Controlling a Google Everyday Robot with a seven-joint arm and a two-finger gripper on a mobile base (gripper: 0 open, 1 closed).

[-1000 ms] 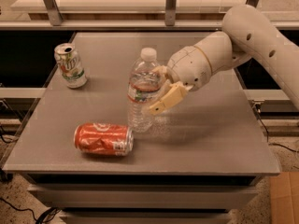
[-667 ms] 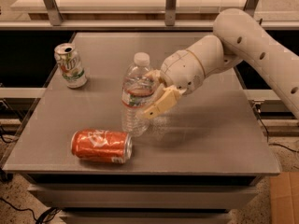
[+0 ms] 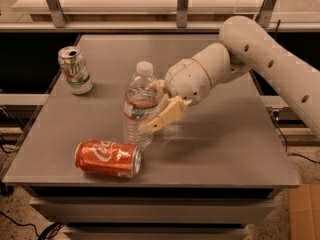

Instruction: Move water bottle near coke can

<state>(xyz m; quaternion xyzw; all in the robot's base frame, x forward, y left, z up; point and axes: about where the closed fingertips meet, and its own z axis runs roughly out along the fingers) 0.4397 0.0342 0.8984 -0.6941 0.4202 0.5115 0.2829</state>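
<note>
While upright, water bottle (image 3: pixel 138 103) in jaws.

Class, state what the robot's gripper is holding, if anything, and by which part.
The gripper holds the water bottle upright, its fingers around the middle at the label band.

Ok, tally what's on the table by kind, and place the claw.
Cans: 2, the coke can on its side and the silver-and-green can upright.
Bottles: 1, the water bottle, with the claw clamped on it.
Total: 3.
</note>
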